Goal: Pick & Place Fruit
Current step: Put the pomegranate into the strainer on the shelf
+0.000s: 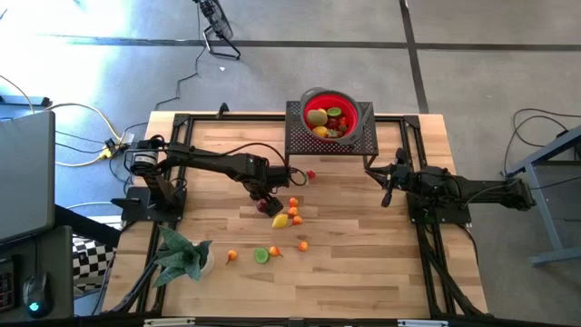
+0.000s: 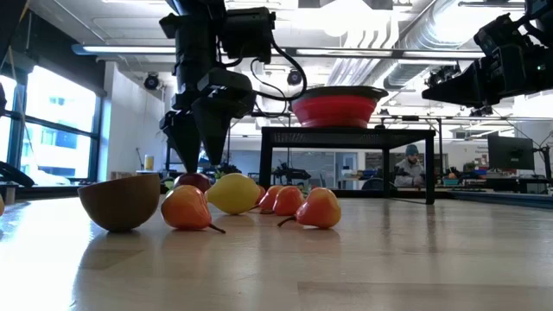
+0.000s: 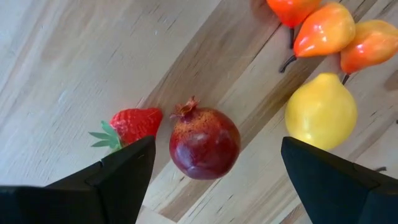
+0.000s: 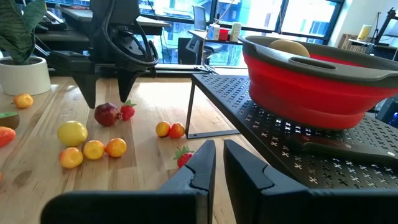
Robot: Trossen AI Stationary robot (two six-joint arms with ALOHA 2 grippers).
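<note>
looks like the pick step: left gripper (image 3: 211,177) hangs wide open and empty over the dark-red fruit (image 3: 204,142) mid-table, strawberry (image 3: 135,124) just beside it, so next it needs to drop and close; right gripper (image 4: 216,163) waits nearly closed, holding nothing

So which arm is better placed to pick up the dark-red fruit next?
The left. Its left gripper hangs open right over the dark-red fruit, one finger on each side. The right gripper waits off by the black stand, away from the loose fruit.
</note>
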